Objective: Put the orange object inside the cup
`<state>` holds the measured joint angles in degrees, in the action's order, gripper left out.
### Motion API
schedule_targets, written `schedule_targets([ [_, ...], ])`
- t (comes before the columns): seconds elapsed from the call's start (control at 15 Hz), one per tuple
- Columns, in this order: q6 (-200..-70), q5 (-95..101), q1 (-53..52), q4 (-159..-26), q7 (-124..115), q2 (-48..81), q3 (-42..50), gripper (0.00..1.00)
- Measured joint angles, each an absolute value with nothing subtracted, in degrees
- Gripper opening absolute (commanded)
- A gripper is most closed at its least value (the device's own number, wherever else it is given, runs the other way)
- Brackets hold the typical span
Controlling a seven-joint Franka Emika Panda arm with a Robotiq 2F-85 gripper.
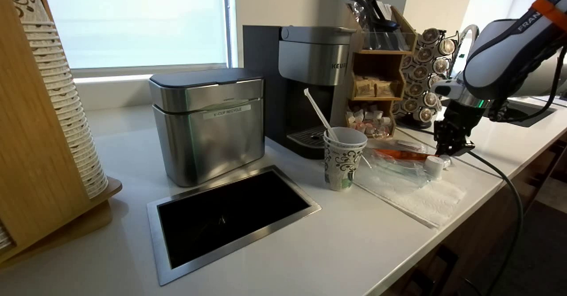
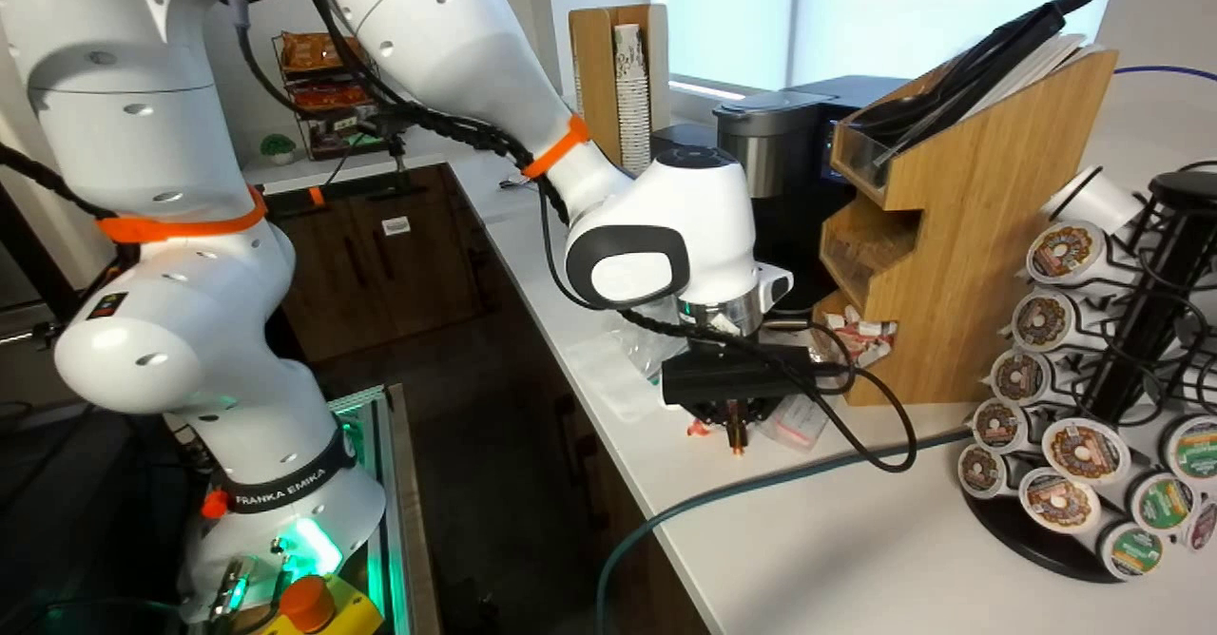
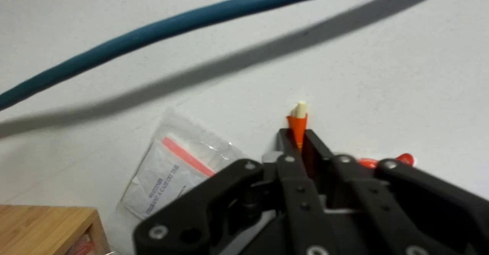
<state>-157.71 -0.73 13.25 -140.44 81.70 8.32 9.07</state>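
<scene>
The orange object (image 1: 405, 154) is a slim orange stick above a clear plastic bag in an exterior view. In the wrist view, the orange object (image 3: 297, 127) shows between the fingertips, with a pale end sticking out past them. My gripper (image 3: 296, 136) is shut on it; most of its length is hidden by the fingers in the wrist view. The gripper also shows in both exterior views (image 1: 444, 150) (image 2: 737, 412), low over the counter. The cup (image 1: 343, 165), white with a grey pattern, stands upright with a white stick (image 1: 321, 114) in it, apart from the gripper. It is hidden in the remaining exterior view.
A paper towel (image 1: 436, 203), plastic bag (image 1: 401, 172) and white cap (image 1: 434, 167) lie between cup and gripper. A steel canister (image 1: 212, 127), coffee machine (image 1: 314, 63) and wooden organizer (image 2: 989, 236) stand behind. A teal cable (image 3: 183, 28) crosses the counter. A bin opening (image 1: 234, 216) lies beside the cup.
</scene>
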Motion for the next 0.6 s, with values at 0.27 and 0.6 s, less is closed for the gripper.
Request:
schedule_targets([
  [0.27, -157.2, 0.2, 13.3, -140.7, 80.7, 7.2, 9.2, 0.02],
  [0.6, -159.6, 8.5, 13.3, -145.4, 80.1, -3.1, 11.2, 0.02],
])
